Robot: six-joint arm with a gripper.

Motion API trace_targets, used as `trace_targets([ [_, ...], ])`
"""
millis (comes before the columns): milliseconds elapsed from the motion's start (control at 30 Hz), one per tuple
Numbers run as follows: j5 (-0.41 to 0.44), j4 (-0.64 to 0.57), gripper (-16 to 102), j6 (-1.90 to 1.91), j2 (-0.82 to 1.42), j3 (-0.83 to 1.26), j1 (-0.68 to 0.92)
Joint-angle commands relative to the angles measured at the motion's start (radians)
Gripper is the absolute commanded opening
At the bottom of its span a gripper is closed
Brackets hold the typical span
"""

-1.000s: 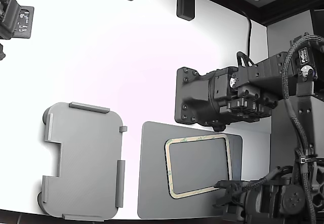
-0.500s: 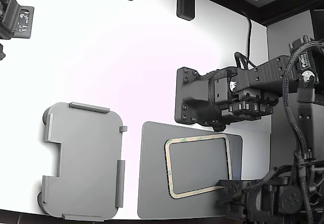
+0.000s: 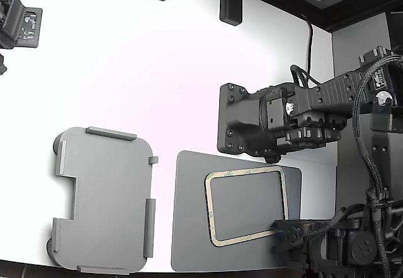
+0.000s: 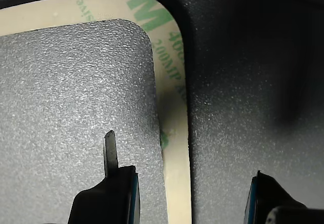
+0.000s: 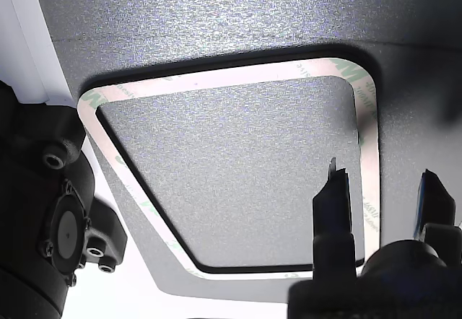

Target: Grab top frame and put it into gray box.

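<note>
The top frame (image 3: 246,206) lies flat on the dark gray mat (image 3: 189,227), cream-beige with green printing along its band, its open centre showing the mat's grain. In the exterior view it sits toward the right, and the gray box (image 3: 104,199) lies well apart on that view's left, on the white table (image 3: 157,83), with nothing in it that I can see.

My gripper (image 4: 190,188) hangs over one long side of the frame, close to a rounded corner. My jaws stand apart, one finger (image 4: 110,150) over the open centre and the other over the mat outside the ring, so the thin band runs between them. I hold nothing, and I cannot tell whether my tips already touch the mat.

To do this grasp well, I judge I should come straight down until both tips reach the mat, with the band centred between them, then pinch across it. The band is thin and probably bends easily (it looks like adhesive liner), so a gentle squeeze and a slow, level lift seem wise. A grip this near a corner may let the far side droop or drag. The second arm (image 3: 277,124) hangs above the mat's far edge and I should stay clear of it.
</note>
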Motion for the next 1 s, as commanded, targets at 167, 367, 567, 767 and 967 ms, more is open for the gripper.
trace_targets([
  [167,0.017,-0.014,74,-0.021,-0.003,-0.018,-0.006],
  [367,0.009,-0.034,72,-0.023,-0.005,-0.002,-0.006],
  [567,0.006,-0.055,73,-0.021,0.008,0.029,-0.006],
  [767,-0.002,-0.048,73,-0.014,0.014,0.026,-0.003],
  [967,0.003,-0.066,73,-0.009,0.012,0.043,-0.002],
])
